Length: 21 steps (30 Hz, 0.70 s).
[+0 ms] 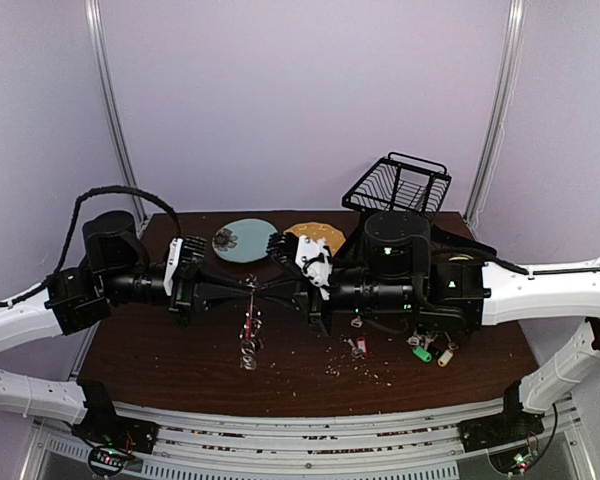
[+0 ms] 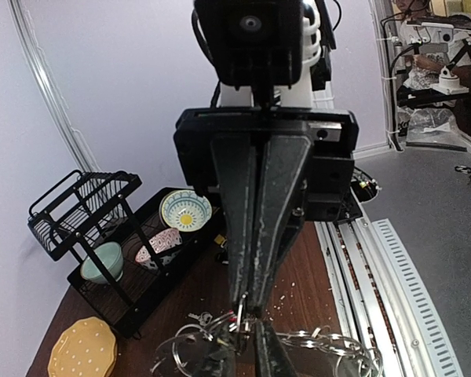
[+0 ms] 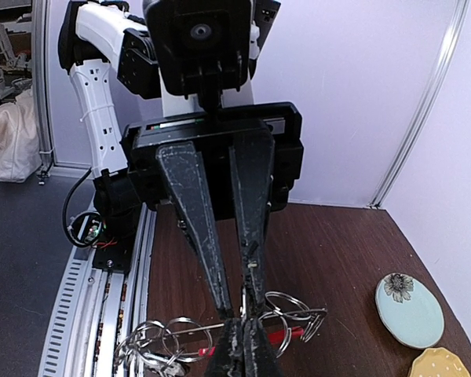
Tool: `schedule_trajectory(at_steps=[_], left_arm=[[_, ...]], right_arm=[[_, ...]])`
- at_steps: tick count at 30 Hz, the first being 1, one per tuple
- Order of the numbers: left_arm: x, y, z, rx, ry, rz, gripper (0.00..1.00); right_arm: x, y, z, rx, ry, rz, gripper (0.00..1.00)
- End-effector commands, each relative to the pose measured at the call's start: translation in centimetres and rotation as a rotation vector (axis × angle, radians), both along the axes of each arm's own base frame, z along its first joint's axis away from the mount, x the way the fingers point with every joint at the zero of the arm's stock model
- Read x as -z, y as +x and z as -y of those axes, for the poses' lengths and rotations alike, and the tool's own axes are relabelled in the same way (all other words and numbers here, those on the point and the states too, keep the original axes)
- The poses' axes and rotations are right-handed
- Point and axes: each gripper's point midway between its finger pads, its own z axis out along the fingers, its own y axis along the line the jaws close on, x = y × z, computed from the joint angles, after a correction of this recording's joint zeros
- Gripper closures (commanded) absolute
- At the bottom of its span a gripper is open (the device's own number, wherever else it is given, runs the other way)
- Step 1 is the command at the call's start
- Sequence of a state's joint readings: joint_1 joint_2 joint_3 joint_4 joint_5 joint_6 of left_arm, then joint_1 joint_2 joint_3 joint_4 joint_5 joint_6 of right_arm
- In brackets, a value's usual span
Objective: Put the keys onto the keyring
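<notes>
Both tools closed on the keyring (image 1: 250, 318), held taut between them; uneven pull risks slip onto the surface (image 1: 180, 370).

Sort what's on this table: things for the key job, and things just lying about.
For the job: keyring, held up between both grippers; loose keys.

Lying about: tagged key bunch, blue plate, yellow plate, wire rack, bowls.

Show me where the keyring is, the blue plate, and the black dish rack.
keyring (image 3: 286, 314): right wrist view, on its coiled silver loops.
blue plate (image 1: 244, 240): top external view, on its face.
black dish rack (image 1: 396, 186): top external view, on its wire basket.
</notes>
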State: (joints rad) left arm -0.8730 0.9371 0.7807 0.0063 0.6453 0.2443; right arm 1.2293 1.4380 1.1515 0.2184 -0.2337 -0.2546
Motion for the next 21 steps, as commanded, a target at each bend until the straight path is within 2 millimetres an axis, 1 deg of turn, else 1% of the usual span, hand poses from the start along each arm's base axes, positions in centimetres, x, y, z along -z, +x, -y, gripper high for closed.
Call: schedule_trajectory(at_steps=[1,2,3,9,10,11,12,13,16,18,21], left_arm=[[-0.5,0.0,0.2,-0.007,-0.031,0.017,0.90],[-0.5,0.0,0.2,-0.012,-0.029,0.019,0.93],[-0.6,0.1,0.2,-0.017,-0.031,0.024,0.99],[-1.0,0.2,-0.1,-0.038,-0.045,0.048,1.00],[-1.0,0.4,-0.2,-0.052,-0.050,0.056,1.00],[-1.2,0.5,-0.3,-0.063,-0.057,0.067,1.00],[-1.3,0.4,-0.5,-0.070,-0.065,0.083,1.00],[-1.5,0.3,-0.6,-0.071,-0.073,0.100,1.00],[-2.0,-0.8,-1.2,-0.043,-0.100,0.156,1.00],[-2.0,-2.5,-1.6,0.034,-0.112,0.207,1.00],[-1.9,-4.9,-2.6,0.125,-0.135,0.319,1.00]], right_arm=[[-1.8,-0.5,-0.2,-0.017,0.069,0.005,1.00],[-1.9,-0.5,-0.2,-0.017,0.070,0.007,1.00],[-1.8,-0.5,-0.2,-0.016,0.068,0.008,1.00],[-1.6,-0.5,0.1,-0.010,0.057,0.011,1.00],[-1.7,-0.5,0.3,-0.009,0.058,0.014,0.95],[-1.7,-0.5,0.6,-0.007,0.059,0.019,0.81],[-1.7,-0.6,0.9,-0.005,0.058,0.026,0.73],[-1.7,-0.7,1.3,-0.002,0.059,0.031,0.68],[-1.2,-1.4,2.6,-0.023,0.052,0.049,0.58],[-1.0,-1.9,3.3,-0.045,0.049,0.067,0.52],[-1.0,-2.2,4.0,-0.052,0.051,0.097,0.46]])
